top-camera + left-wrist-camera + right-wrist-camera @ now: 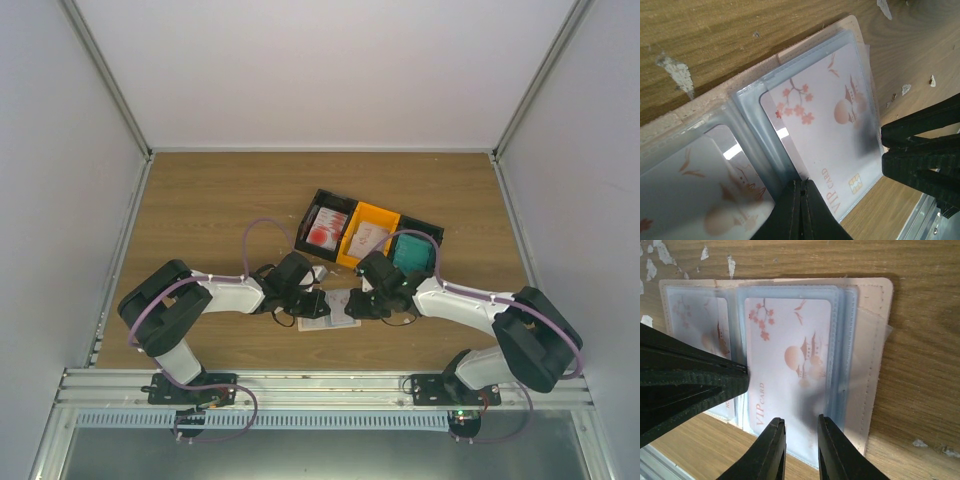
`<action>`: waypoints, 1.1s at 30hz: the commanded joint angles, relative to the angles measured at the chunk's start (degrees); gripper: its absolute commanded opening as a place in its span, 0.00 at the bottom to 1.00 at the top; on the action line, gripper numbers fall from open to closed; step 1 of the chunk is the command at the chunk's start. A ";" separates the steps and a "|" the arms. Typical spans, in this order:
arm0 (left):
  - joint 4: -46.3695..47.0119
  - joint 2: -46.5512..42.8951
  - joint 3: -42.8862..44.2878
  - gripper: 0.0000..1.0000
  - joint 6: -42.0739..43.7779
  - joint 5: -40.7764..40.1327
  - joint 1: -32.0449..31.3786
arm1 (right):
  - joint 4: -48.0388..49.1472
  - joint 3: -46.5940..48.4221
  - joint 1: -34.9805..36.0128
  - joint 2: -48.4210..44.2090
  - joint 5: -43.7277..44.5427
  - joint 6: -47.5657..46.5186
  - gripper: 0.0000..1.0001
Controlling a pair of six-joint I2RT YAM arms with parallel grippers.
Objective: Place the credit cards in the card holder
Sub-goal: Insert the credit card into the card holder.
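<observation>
**Card half-seated in the open holder**

Nearest the bases, the left gripper (801, 210) has its fingers pressed together, tips resting on the clear sleeves (752, 125) by the fold, seemingly pinning the card holder (875, 340) flat on the table (200, 220). The right gripper (800, 421) stands narrowly spread over the right long side of a VIP card (790, 355), pinching nothing. That card lies in the right-hand sleeve, its near end apparently inside it. A second card (695, 200) fills the left pocket.

The card looks light, thin, stiff and slick, and the sleeve soft and clingy. The exposed long edge by the fold is the best place to push.

Beyond, bins hold white-and-red cards (325, 228) and teal cards (413, 253), with an orange bin (368, 235) between them.
</observation>
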 commanded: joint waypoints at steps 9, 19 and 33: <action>-4.07 5.18 -2.37 0.00 0.43 -7.35 -0.65 | -1.67 0.60 -0.33 0.03 3.25 0.32 0.24; -3.99 5.11 -2.37 0.00 0.30 -7.25 -0.65 | 1.46 -0.01 -0.29 0.66 -0.79 -0.38 0.22; -4.07 5.39 -2.30 0.00 0.36 -7.19 -0.65 | -1.65 0.92 -0.27 0.98 3.48 0.22 0.25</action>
